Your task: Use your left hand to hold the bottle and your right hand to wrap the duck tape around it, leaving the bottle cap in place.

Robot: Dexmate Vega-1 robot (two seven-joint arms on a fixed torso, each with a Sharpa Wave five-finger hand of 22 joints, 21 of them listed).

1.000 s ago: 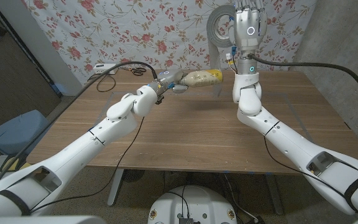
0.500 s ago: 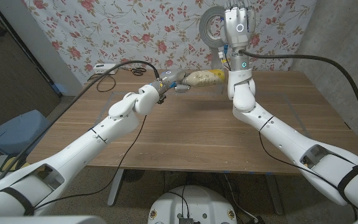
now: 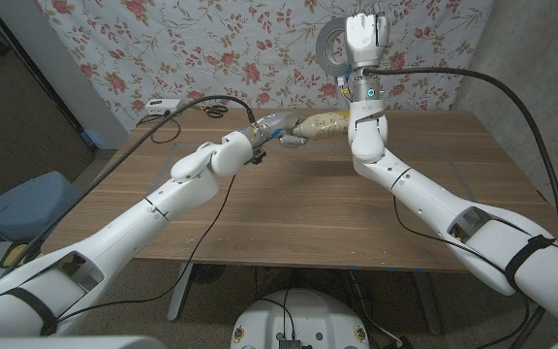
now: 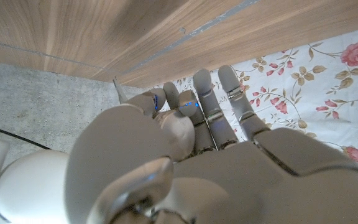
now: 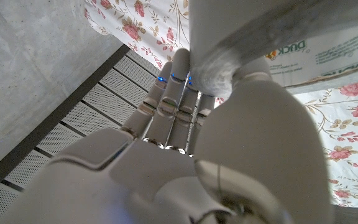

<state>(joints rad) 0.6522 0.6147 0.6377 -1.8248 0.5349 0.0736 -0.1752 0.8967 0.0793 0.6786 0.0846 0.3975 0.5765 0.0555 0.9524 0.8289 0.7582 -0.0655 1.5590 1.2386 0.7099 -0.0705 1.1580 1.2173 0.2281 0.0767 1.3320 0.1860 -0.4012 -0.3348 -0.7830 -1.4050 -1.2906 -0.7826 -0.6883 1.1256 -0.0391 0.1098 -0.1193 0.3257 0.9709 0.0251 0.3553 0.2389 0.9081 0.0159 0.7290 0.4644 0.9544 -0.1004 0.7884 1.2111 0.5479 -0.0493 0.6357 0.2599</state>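
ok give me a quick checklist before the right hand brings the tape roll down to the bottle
1. Left hand grips the bottle: ok.
2. Bottle held clear above the table, roughly level: ok.
3. Right hand holds the tape roll, raised above the bottle: ok.
4. Tape end stuck to the bottle: cannot tell.
5. Bottle cap in place: cannot tell, the left hand hides that end.

two glossy white segmented arms with rounded joint housings, black bands near the shoulders, black cables trailing along each forearm, pale grey-white left hand (image 3: 277,135) and right hand (image 3: 366,36), small blue lights on fingers (image 5: 165,93), lit ring on right wrist
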